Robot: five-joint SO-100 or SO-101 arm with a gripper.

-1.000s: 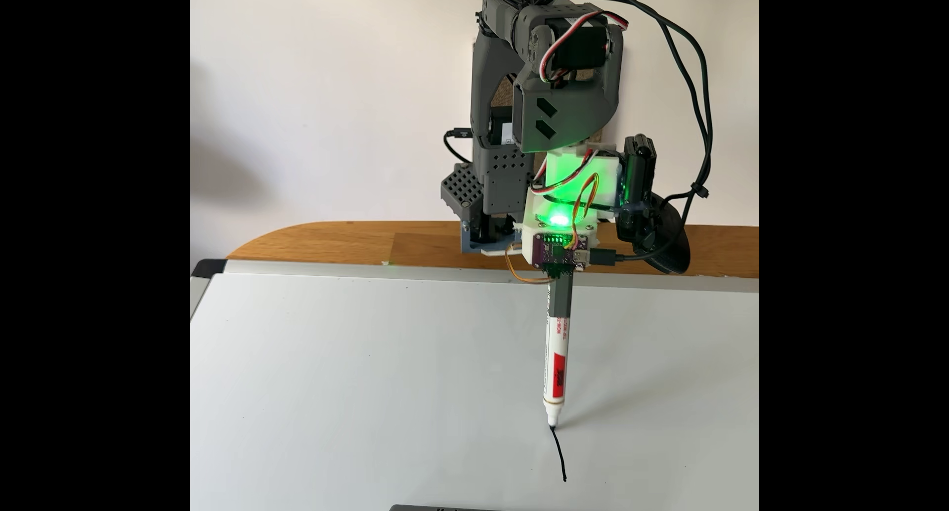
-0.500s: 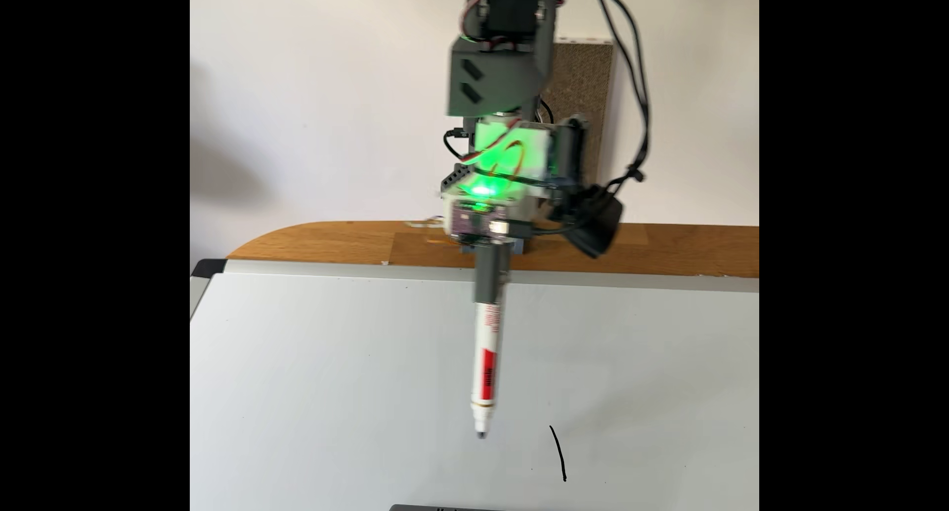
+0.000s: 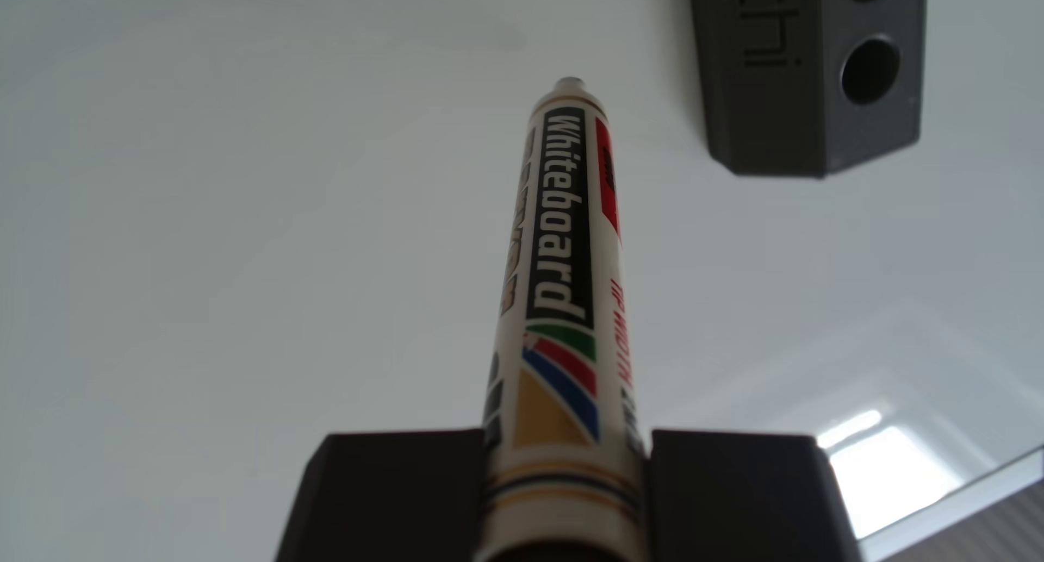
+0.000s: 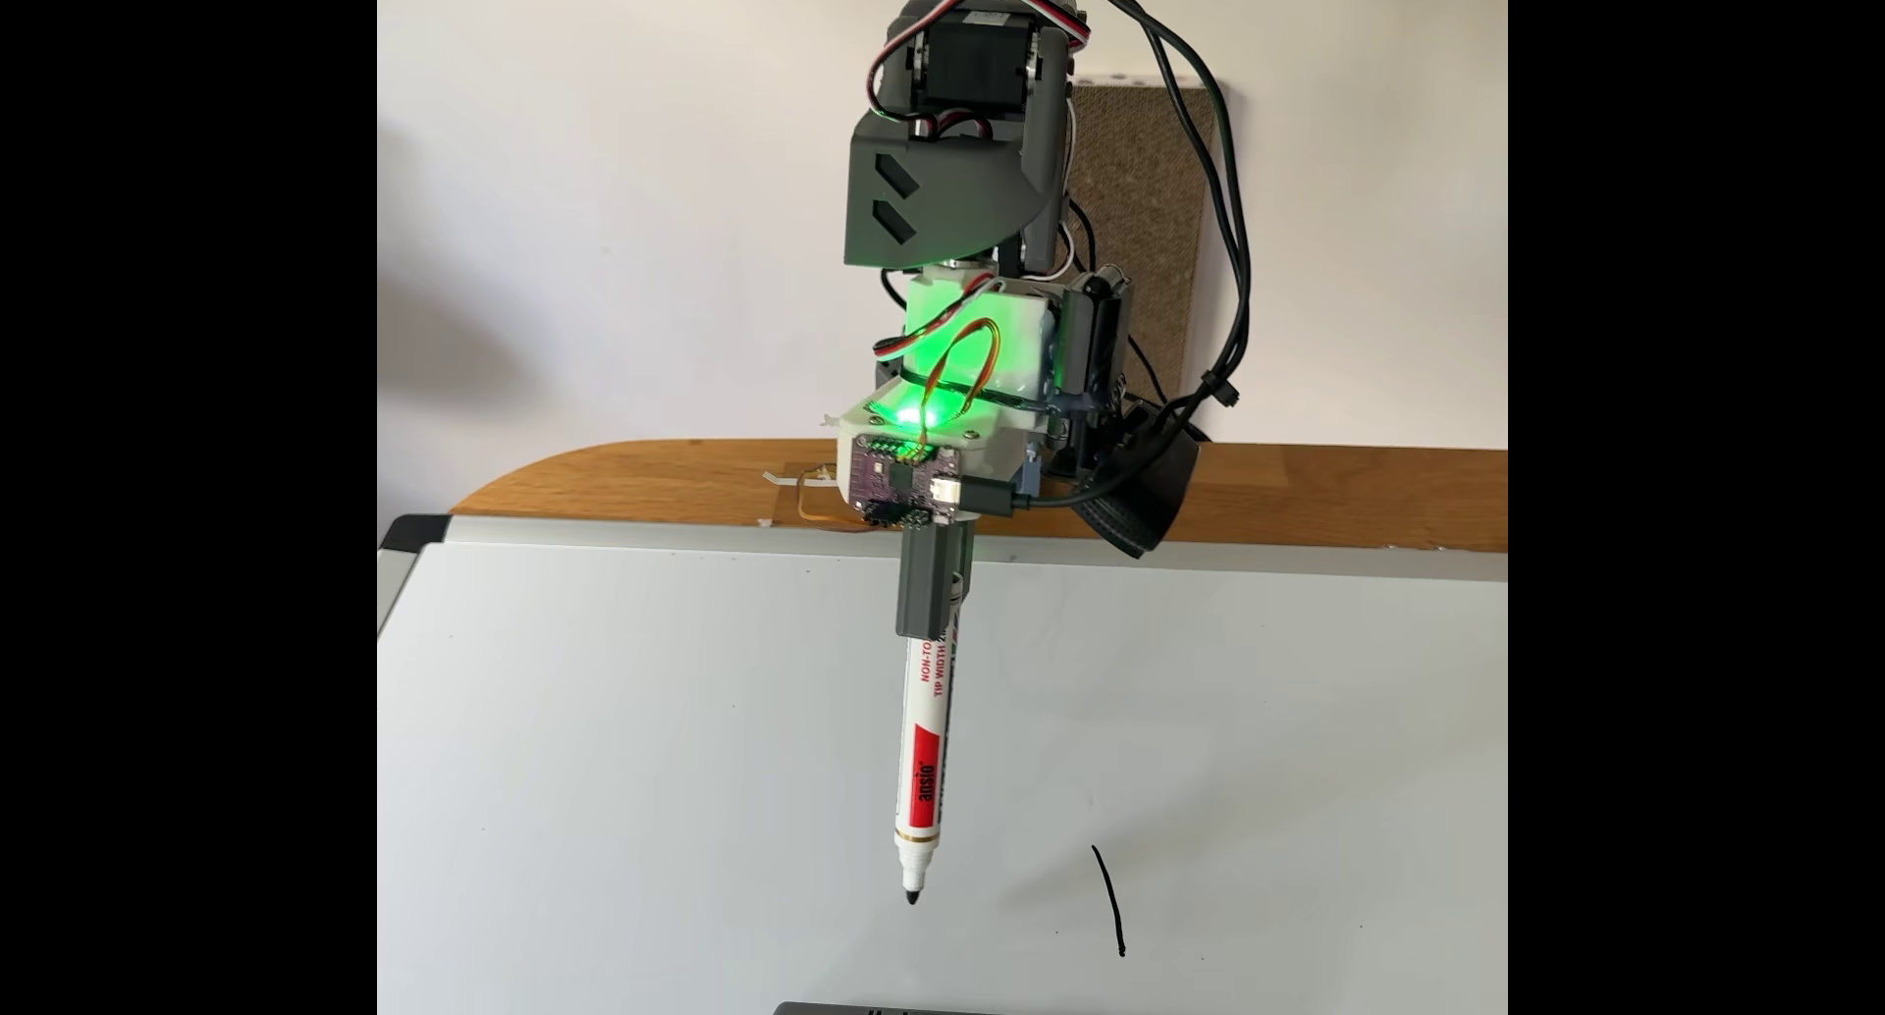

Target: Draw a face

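So far the face (image 4: 1112, 903) is one thin, slightly curved black stroke on the whiteboard (image 4: 632, 770), low and to the right in the fixed view. A white whiteboard marker (image 4: 921, 770) with a red label points down well to the left of that stroke, its black tip at or just above the board; whether it touches cannot be told. The marker's upper end sits in a dark grey holder (image 4: 930, 592) at the end of the gripper (image 4: 930, 607), made of two separate fingers that clamp the marker between them. Above the holder are a purple circuit board (image 4: 903, 480) and a glowing green light. In the other view, looking along the barrel, a dark grey block (image 3: 813, 71) with round holes and raised lettering lies on the board up and to the right of the tip. Judging from this, the main risks are a tip pressed too hard, which would blot or skid, or held too high, leaving a gap in the line; a new stroke badly spaced from the first; and a wide sweep that carries the marker into the block.
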